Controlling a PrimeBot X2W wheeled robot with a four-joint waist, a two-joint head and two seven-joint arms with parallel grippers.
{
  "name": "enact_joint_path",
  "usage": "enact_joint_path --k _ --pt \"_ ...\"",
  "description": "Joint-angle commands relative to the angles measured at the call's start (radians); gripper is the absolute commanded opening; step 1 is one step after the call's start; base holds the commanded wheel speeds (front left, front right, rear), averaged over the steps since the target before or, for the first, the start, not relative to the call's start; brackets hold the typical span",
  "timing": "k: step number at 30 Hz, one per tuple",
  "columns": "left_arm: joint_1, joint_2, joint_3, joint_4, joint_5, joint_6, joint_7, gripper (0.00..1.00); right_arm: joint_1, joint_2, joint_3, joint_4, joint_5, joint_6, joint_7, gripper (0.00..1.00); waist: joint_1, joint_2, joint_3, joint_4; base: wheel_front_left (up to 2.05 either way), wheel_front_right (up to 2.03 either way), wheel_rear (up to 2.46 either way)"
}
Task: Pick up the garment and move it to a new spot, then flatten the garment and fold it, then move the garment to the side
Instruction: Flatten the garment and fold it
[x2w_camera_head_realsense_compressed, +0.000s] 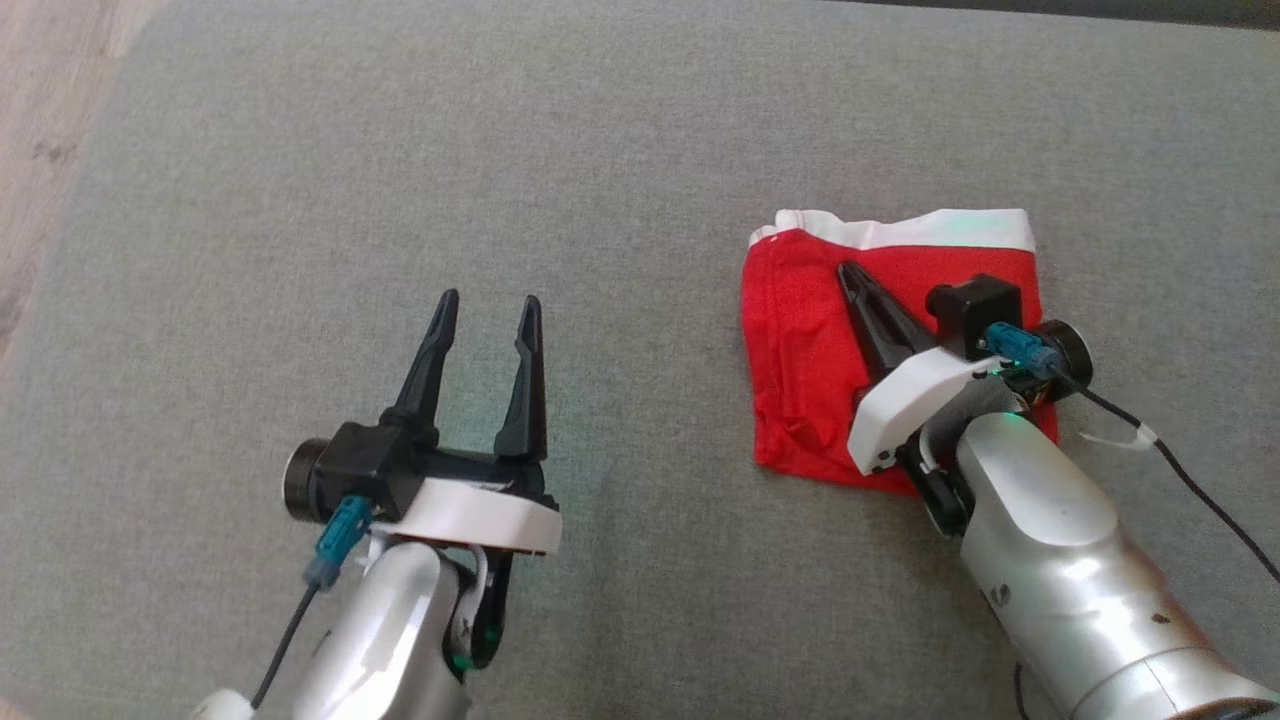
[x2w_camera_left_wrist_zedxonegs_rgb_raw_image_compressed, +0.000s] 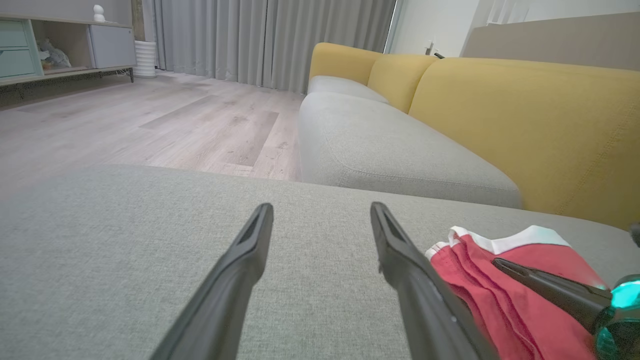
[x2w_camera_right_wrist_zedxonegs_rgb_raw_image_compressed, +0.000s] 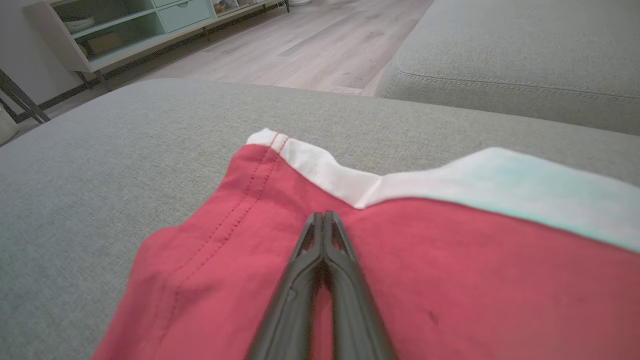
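A red garment (x2w_camera_head_realsense_compressed: 800, 330) with a white band along its far edge lies folded into a rough square on the grey cushion (x2w_camera_head_realsense_compressed: 600, 180), right of centre. My right gripper (x2w_camera_head_realsense_compressed: 848, 268) is shut and lies on top of the red cloth, its fingertips (x2w_camera_right_wrist_zedxonegs_rgb_raw_image_compressed: 324, 216) pressed together just short of the white band, with no fabric visibly pinched between them. My left gripper (x2w_camera_head_realsense_compressed: 485, 305) stands open over bare cushion to the left of the garment, nothing between its fingers (x2w_camera_left_wrist_zedxonegs_rgb_raw_image_compressed: 250, 235). In the left wrist view the garment (x2w_camera_left_wrist_zedxonegs_rgb_raw_image_compressed: 480, 285) and the right gripper (x2w_camera_left_wrist_zedxonegs_rgb_raw_image_compressed: 497, 262) sit at the lower right.
A wooden floor (x2w_camera_head_realsense_compressed: 40, 120) runs past the cushion's left edge. Beyond it stand a sofa seat (x2w_camera_left_wrist_zedxonegs_rgb_raw_image_compressed: 390, 150) with yellow backrests (x2w_camera_left_wrist_zedxonegs_rgb_raw_image_compressed: 525, 125), a shelf unit (x2w_camera_left_wrist_zedxonegs_rgb_raw_image_compressed: 50, 50) and curtains (x2w_camera_left_wrist_zedxonegs_rgb_raw_image_compressed: 250, 40). A black cable (x2w_camera_head_realsense_compressed: 1190, 480) trails from the right wrist.
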Motion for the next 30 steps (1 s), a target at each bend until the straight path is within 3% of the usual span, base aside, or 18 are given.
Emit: enact_joint_path --k 1,5,8,12,15,22,23,24,25,30 --pt "-0.013 0.007 0.029 -0.026 0.001 0.004 -0.005 1.00 -0.008 0.018 0.026 -0.002 0.010 -0.001 0.000 0.00 0.0001 0.0000 -0.007 -0.005 0.00 0.00 0.00" --pt "-0.003 0.007 0.064 -0.030 0.008 0.002 -0.005 1.00 -0.019 0.018 0.023 0.005 0.044 -0.001 -0.017 0.00 0.0001 0.0000 -0.037 -0.031 0.00 0.00 0.00" --pt "0.009 0.007 0.084 -0.033 0.017 -0.002 -0.005 1.00 -0.011 0.018 -0.039 -0.028 0.068 -0.001 -0.024 0.00 0.0001 0.0000 -0.069 -0.057 0.00 0.00 0.00" --pt "0.028 0.007 0.100 -0.036 0.016 -0.007 -0.005 1.00 0.050 0.018 -0.176 -0.162 0.106 -0.001 -0.025 0.00 0.0001 0.0000 -0.112 -0.095 0.00 0.00 0.00" --pt "0.043 0.007 0.101 -0.036 0.011 -0.006 -0.005 1.00 0.126 0.015 -0.258 -0.263 0.071 -0.001 -0.025 0.00 0.0001 0.0000 -0.136 -0.122 0.00 0.00 0.00" --pt "0.075 0.007 0.104 -0.040 0.000 0.004 -0.005 1.00 0.305 0.011 -0.347 -0.431 0.006 -0.001 -0.025 0.00 0.0001 0.0000 -0.173 -0.166 0.00 0.00 0.00" --pt "0.085 0.007 0.106 -0.037 -0.001 0.005 -0.005 1.00 0.365 0.012 -0.360 -0.473 -0.014 -0.001 -0.025 0.53 0.0001 0.0000 -0.184 -0.177 0.00 0.00 0.00" --pt "0.085 0.007 0.106 -0.037 -0.001 0.005 -0.005 1.00 0.365 0.012 -0.360 -0.473 -0.014 -0.001 -0.025 0.53 0.0001 0.0000 -0.184 -0.177 0.00 0.00 0.00" --pt "0.089 0.007 0.106 -0.037 -0.001 0.005 -0.005 1.00 0.393 0.013 -0.365 -0.491 -0.023 -0.001 -0.025 1.00 0.0001 0.0000 -0.188 -0.181 0.00 0.00 0.00" --pt "0.120 0.007 0.118 -0.028 -0.002 0.014 -0.005 1.00 0.496 0.017 -0.382 -0.547 -0.017 -0.001 -0.025 1.00 0.0001 0.0000 -0.204 -0.202 0.00 0.00 0.00"
